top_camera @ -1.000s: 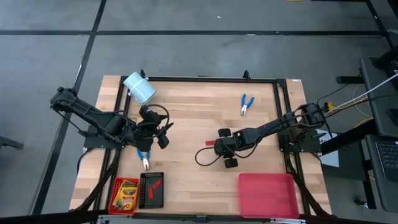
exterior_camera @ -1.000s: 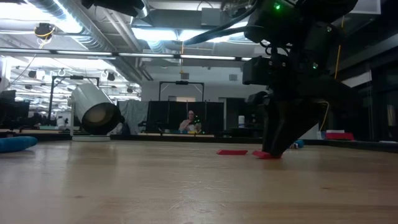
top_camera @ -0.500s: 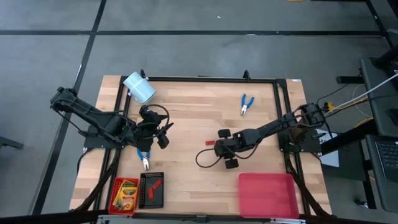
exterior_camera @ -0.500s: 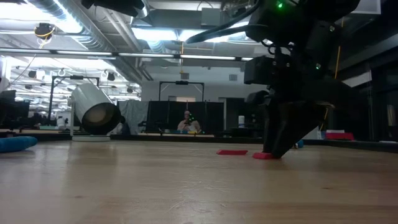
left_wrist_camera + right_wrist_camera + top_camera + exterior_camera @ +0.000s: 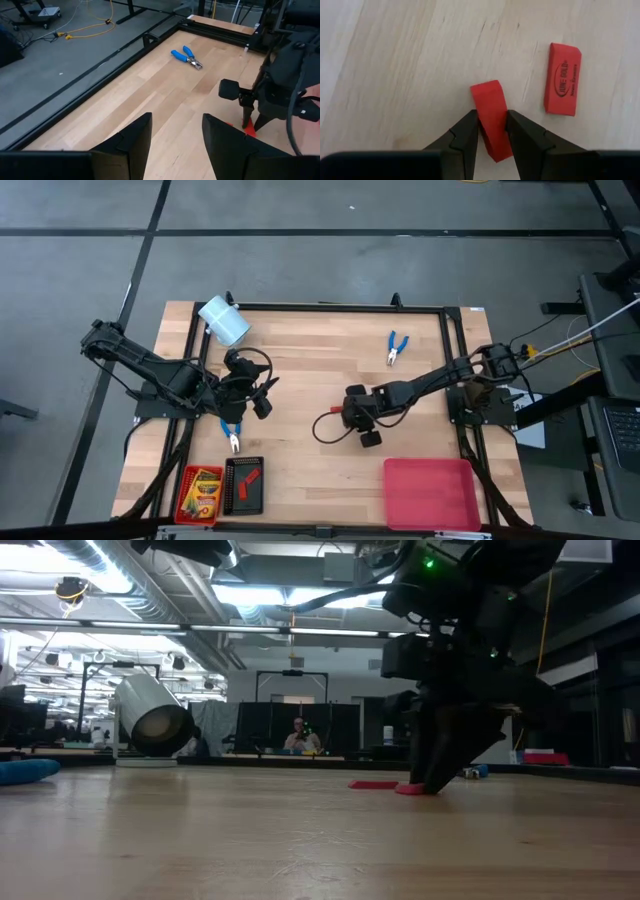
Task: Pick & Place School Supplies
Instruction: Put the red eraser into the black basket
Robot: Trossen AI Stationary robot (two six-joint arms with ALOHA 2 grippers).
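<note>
We note the right gripper (image 5: 491, 131) clamped on a red eraser (image 5: 491, 118) mid-worktop (image 5: 310, 370), second eraser (image 5: 563, 79) just beside; left gripper (image 5: 176, 137) wide near the left edge; a person (image 5: 298, 735) seated beyond.

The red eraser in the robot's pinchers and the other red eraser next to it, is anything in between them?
No. In the right wrist view, only bare wood lies between the eraser gripped by the right end effector and the loose eraser.

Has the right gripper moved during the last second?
Yes. In the high view the right gripper, shut on a red eraser, has shifted slightly toward the left arm, farther from the red tray.
</note>
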